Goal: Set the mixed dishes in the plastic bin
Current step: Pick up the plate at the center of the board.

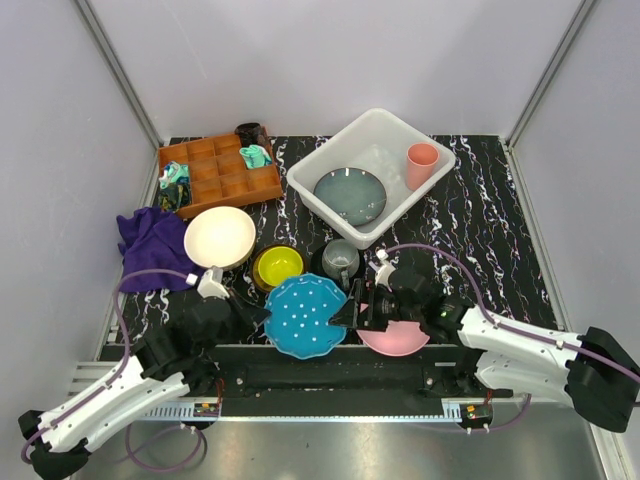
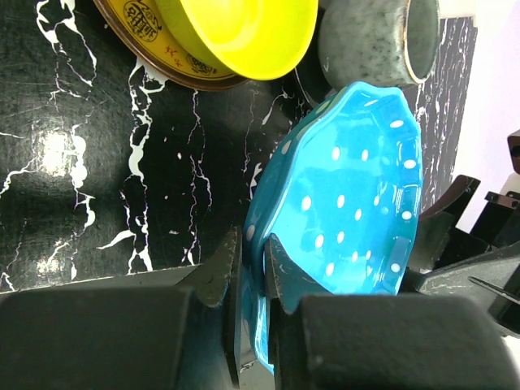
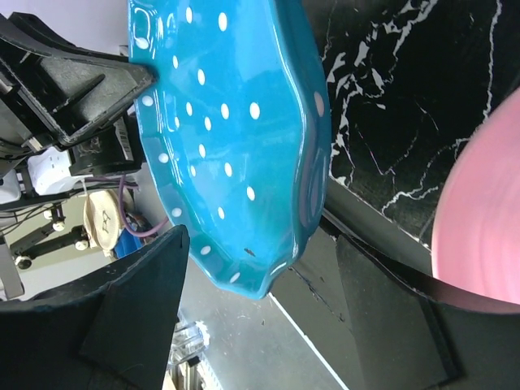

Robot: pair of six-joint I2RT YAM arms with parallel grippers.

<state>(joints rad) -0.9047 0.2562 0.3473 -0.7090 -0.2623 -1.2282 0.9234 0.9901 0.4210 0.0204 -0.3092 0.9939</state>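
Blue white-dotted plate (image 1: 305, 316), near centre.
Left gripper (image 2: 248, 260) clenches its left rim; right gripper (image 3: 262, 236) spread wide around its right.

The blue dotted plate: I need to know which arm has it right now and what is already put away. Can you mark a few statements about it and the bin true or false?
1. The left gripper pinches the blue dotted plate by its rim. True.
2. The right gripper is clamped on the plate. False: its jaws stand open around the plate's opposite edge.
3. The plastic bin holds the grey-blue plate and the pink cup. True.
4. The pink plate lies in the bin. False: it lies on the table beside the right gripper.
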